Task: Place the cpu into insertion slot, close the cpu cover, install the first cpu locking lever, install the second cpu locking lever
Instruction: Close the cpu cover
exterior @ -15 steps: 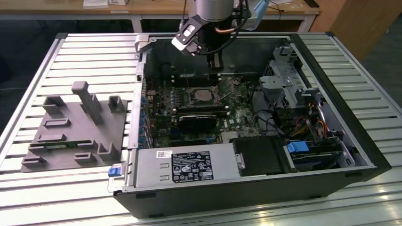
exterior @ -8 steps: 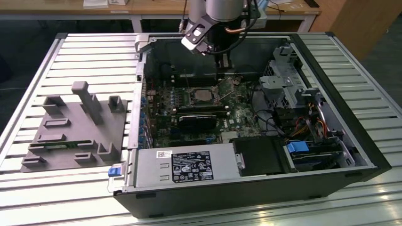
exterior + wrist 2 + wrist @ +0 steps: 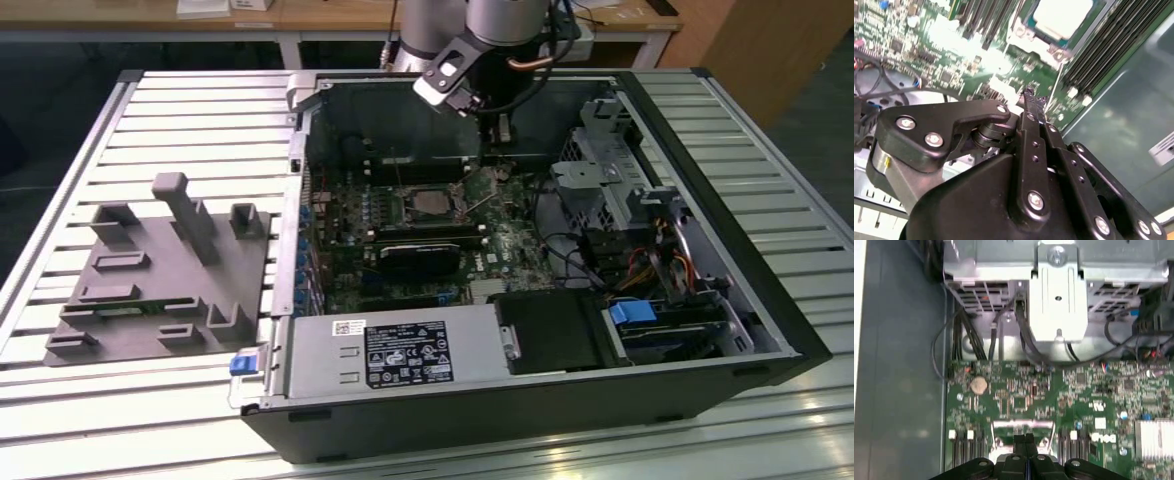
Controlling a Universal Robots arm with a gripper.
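While the arm is reaching down into the open case, the gripper is hanging low over the board, just beside the slot. Its fingers are pressing together, tips closed, with nothing seen between them. The cpu is sitting in the slot, its silver top showing through the cover, which is lying flat around it. A thin lever is standing tilted up beside the slot, near the fingertips. Contact between the two: cannot tell.
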